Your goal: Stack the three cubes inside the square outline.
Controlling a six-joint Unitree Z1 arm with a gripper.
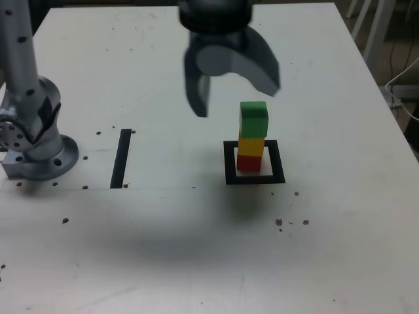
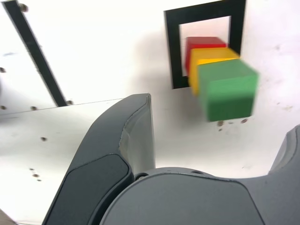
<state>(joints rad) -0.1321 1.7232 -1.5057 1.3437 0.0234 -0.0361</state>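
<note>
1. White table (image 1: pixel 196 261) with arm base (image 1: pixel 36 147) and black strip (image 1: pixel 121 158) at exterior view's left.
2. Gripper (image 1: pixel 229 88) above, jaws spread, empty.
3. Right: green cube (image 1: pixel 253 119) on yellow cube (image 1: pixel 251 144) on red cube (image 1: pixel 249 161), inside square outline (image 1: pixel 229 163).
4. Stack looks done; next, retreat clear.

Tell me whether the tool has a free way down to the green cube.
Probably yes: the tool hangs open above the green cube, which tops the stack with nothing over it or beside it.
</note>
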